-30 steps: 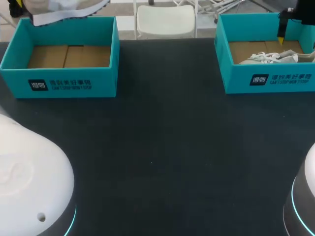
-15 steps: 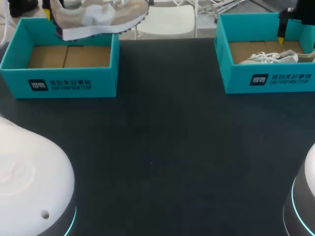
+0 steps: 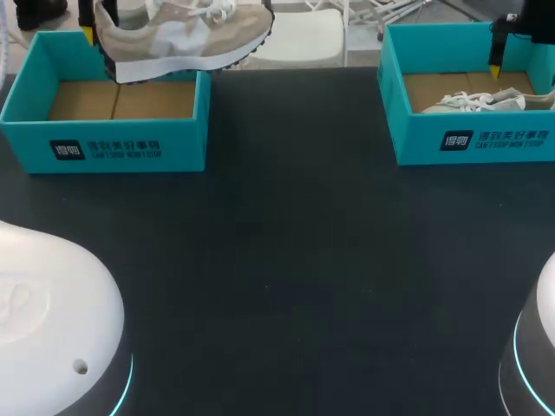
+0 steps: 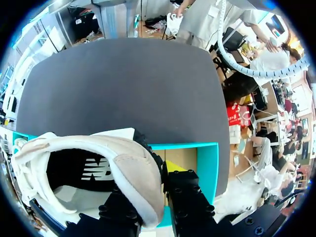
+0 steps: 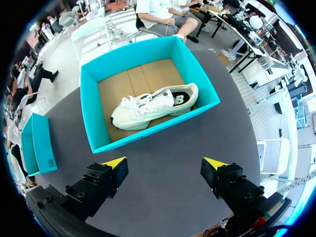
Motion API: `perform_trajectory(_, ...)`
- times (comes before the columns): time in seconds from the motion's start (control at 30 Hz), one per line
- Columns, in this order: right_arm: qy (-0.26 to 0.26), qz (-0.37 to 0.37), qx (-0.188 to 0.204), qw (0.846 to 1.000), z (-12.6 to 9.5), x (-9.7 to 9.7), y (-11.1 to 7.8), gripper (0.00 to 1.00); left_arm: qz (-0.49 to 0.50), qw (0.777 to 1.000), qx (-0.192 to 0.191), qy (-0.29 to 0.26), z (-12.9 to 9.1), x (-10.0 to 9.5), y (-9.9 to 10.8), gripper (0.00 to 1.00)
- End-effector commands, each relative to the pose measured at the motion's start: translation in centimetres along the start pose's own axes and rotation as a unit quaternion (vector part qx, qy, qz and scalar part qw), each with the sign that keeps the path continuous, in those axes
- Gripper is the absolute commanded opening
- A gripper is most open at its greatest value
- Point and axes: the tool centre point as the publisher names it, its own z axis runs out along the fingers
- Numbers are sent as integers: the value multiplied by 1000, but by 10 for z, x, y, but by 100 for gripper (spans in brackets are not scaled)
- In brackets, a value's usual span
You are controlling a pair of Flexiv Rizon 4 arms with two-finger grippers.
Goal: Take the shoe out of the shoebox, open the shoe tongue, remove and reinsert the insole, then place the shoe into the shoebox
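A dark table (image 3: pixel 286 260) carries two teal shoeboxes, one toward each far corner.

The left shoebox (image 3: pixel 104 147) lies below the left gripper (image 4: pixel 150 190) and holds nothing but its brown cardboard floor. The gripper is clamped on the heel collar of the beige shoe (image 3: pixel 182 35), one finger inside the opening and one outside at the back. The shoe hangs in the air from that grip, above the box's far rim, with its heel at the gripper and its toe pointing away toward the middle of the table, past the box's right wall. It has tan suede and pale grey panels, white laces, a thick white sole with a dark tread edge, and a dark lining and insole with white print.

The right shoebox (image 5: pixel 90 106) sits ahead of and below the right gripper (image 5: pixel 164 163). A white shoe (image 5: pixel 153 106) stands upright on the cardboard floor inside, stretched slantwise across the box, laces up. The right gripper hovers above the table just short of this box, its fingers spread wide and holding nothing.
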Motion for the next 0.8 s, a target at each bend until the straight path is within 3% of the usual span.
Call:
perform_trajectory(0.03, 0, 0, -1, 1000, 0, 0, -1, 100, 0, 989, -150, -2, 2, 2, -5, 0)
perform_trajectory(0.1, 0, 0, -1, 1000, 0, 0, -1, 100, 0, 989, -150, -2, 2, 2, -5, 0)
perform_trajectory(0.43, 0, 0, -1, 1000, 0, 0, -1, 100, -4, 988, -157, -1, 25, -58, -117, 0)
perform_trajectory(0.8, 0, 0, -1, 1000, 0, 0, -1, 100, 46, 979, -198, 26, 43, -155, -223, 0)
